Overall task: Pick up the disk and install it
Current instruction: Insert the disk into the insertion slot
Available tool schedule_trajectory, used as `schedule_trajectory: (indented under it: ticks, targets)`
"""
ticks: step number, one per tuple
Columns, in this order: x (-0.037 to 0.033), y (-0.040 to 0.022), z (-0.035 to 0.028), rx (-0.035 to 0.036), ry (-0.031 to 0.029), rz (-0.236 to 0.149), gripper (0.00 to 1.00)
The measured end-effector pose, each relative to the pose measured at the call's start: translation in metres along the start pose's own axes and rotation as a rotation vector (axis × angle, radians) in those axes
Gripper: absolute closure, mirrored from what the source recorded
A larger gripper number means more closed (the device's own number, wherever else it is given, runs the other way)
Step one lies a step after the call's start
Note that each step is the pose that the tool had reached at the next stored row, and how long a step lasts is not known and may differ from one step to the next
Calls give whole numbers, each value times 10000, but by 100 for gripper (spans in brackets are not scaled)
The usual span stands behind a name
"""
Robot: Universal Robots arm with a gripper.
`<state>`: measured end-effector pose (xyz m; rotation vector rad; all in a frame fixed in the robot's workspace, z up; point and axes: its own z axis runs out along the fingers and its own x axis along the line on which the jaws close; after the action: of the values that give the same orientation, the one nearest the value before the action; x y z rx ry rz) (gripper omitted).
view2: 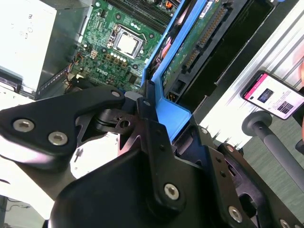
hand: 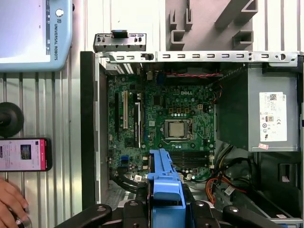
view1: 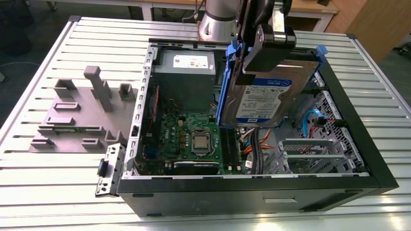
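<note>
Pickup's done: gripper point(view1: 259, 58) clamped on the disk point(view1: 270, 102), held over the case point(view1: 257, 186) at 2 o'clock from the CPU point(view1: 201, 142), not installed yet.

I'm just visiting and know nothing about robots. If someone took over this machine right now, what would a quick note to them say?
Gripper: shut on the disk, clamping its blue carrier edge.
Disk: held on edge over the open computer case, to the exterior view's right of the power supply.
Done: pick-up.
Left: the disk is not yet seated in the case.
</note>
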<state>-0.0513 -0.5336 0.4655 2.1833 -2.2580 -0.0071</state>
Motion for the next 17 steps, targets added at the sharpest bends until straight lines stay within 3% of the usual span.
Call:
schedule_trajectory:
  ticks: [5,12,17]
  targets:
    - [71,-5,6,0,32,-1,64]
    - [91,-224,26,0,36,-1,64]
    - [90,-267,34,0,40,0,64]
